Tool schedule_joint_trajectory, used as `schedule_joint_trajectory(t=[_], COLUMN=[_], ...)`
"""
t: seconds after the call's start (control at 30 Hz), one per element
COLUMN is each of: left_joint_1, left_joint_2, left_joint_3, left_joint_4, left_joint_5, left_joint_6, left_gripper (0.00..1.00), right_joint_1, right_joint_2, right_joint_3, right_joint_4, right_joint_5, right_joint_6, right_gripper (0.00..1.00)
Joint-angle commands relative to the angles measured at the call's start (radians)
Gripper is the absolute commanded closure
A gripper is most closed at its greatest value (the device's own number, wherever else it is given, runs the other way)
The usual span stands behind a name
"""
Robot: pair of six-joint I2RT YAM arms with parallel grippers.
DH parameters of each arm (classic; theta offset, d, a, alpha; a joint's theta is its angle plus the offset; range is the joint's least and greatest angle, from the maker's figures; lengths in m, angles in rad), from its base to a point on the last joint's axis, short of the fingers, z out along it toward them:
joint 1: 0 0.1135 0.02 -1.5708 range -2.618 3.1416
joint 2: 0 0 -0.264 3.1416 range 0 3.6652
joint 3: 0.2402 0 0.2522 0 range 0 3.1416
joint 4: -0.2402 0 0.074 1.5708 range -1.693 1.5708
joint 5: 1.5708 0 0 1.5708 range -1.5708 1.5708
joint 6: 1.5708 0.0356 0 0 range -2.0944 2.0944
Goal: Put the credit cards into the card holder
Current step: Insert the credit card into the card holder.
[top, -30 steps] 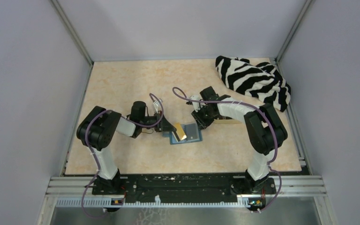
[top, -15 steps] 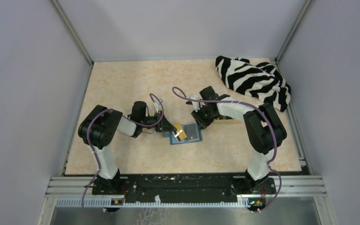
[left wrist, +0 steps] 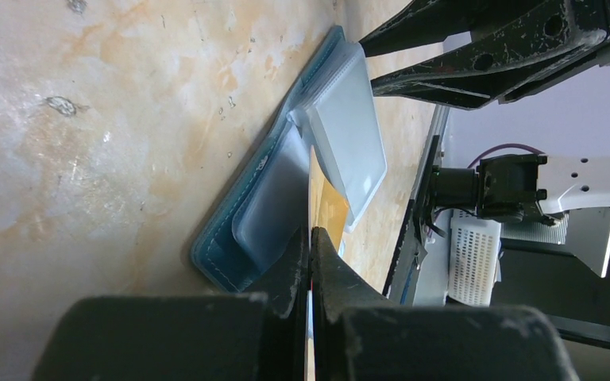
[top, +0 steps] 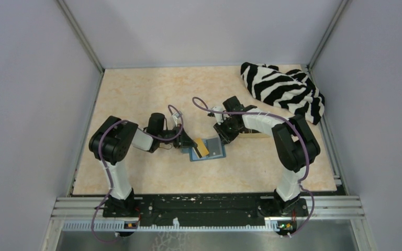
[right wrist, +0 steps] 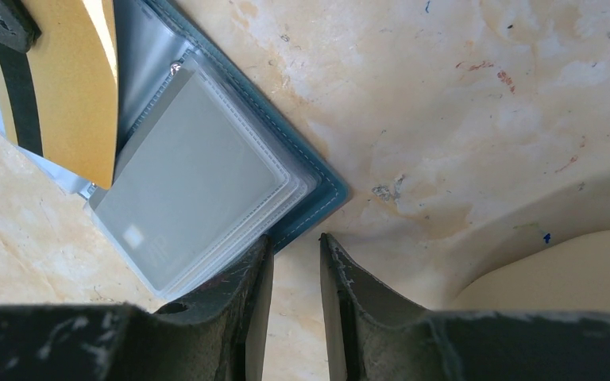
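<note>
1. Watching the gold card (left wrist: 327,208) hang edge-down over the open card holder (right wrist: 318,194), I think the main risk is a miss. Its lower edge could skip the sleeve mouth and skid across the clear plastic sleeves (right wrist: 198,175), or jam on a lip and bend.
2. The holder lies flat in the middle of the table (top: 136,94) and looks light. A push from the card could slide it, or flip a sleeve over, unless something pins it down.
3. The card is pinched at only 1 end, so it could twist in the grip if it catches.
4. The left gripper (left wrist: 310,238) has its 2 fingers clamped tight on the card, with the thin edge between them.
5. The right gripper (right wrist: 294,254) has its fingers a little apart at the holder's corner and grips nothing. 1 finger overlaps the edge of the sleeve stack and the other is over bare table beside the teal corner. I cannot tell whether it presses down.
</note>
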Motion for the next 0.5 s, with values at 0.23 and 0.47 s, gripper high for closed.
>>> schedule_joint_trajectory(t=[0.23,0.47], left_joint_1=[-0.024,-0.029], left_joint_2=[0.031,0.042], left_joint_3=[0.041,0.051], left_joint_4=[-0.042,-0.046], left_joint_5=[-0.006,0.006], left_joint_6=[0.01,0.004], left_gripper=[1.0,1.0], right_joint_1=[0.009,0.009], right_joint_2=[0.004,0.004], right_joint_3=[0.043,0.043], right_joint_4=[0.004,0.002], right_joint_5=[-0.011,-0.011], right_joint_6=[-0.004,-0.005], right_gripper=[0.71,0.71])
